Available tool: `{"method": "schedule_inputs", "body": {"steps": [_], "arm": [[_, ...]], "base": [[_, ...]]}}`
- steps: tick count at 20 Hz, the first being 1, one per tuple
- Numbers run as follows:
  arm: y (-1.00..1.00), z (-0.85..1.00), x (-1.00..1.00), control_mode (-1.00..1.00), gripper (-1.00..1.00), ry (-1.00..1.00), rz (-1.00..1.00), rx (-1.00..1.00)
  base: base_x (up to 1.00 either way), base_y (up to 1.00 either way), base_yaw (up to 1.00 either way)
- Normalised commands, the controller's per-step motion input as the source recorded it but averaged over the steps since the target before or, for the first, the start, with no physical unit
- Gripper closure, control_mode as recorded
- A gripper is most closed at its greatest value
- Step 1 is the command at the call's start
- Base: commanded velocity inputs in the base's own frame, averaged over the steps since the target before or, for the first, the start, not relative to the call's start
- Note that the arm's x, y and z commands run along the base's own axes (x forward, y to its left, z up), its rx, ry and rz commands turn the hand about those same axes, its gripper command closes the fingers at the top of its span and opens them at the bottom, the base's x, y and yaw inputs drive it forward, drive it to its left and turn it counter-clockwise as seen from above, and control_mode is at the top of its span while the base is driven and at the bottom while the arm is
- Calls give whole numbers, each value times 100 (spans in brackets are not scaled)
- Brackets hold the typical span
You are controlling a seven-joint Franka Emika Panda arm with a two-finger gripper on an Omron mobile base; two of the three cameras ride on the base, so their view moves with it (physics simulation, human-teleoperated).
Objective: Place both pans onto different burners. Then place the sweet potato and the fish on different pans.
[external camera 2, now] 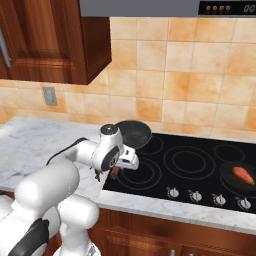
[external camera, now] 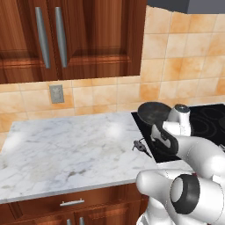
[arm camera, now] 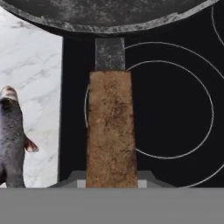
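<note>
- While the arm reaches low in the left base view, the pan (external camera: 154, 112) is held up above the cooktop's (external camera: 206, 121) corner, the fish (external camera: 140, 146) beside it on the worktop (external camera: 66, 149)
- Right base view: sweet potato (external camera 2: 243, 175) lies in the far pan (external camera 2: 239, 173)
- Hand view: wooden handle (arm camera: 111, 127) runs between the hand's (arm camera: 111, 183) fingers; it is clenched. Rigid, heavy-headed; hold the handle

a home kitchen: dark wooden cabinets (external camera: 66, 39) above a white marble surface (external camera: 66, 149), orange tiled wall (external camera 2: 200, 75), a glossy black cooktop (external camera 2: 200, 160) with silver knobs (external camera 2: 196, 196) and a hood (external camera 2: 165, 7) overhead.
</note>
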Motion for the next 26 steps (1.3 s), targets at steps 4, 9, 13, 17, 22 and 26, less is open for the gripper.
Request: {"method": "schedule_inputs", "body": {"steps": [4,9,13,17,22,26], "arm": [[-46,0,0,-100,100,6,0,0],[-51,-5,0,-100,100,5,0,0],[-58,-7,6,-100,100,2,10,0],[-58,-16,0,-100,100,2,19,0],[-52,-20,0,-100,100,2,20,0],[-42,-23,0,-100,100,2,15,0]], "base": [[0,0,0],[0,0,0],[0,0,0],[0,0,0],[0,0,0],[0,0,0]]}}
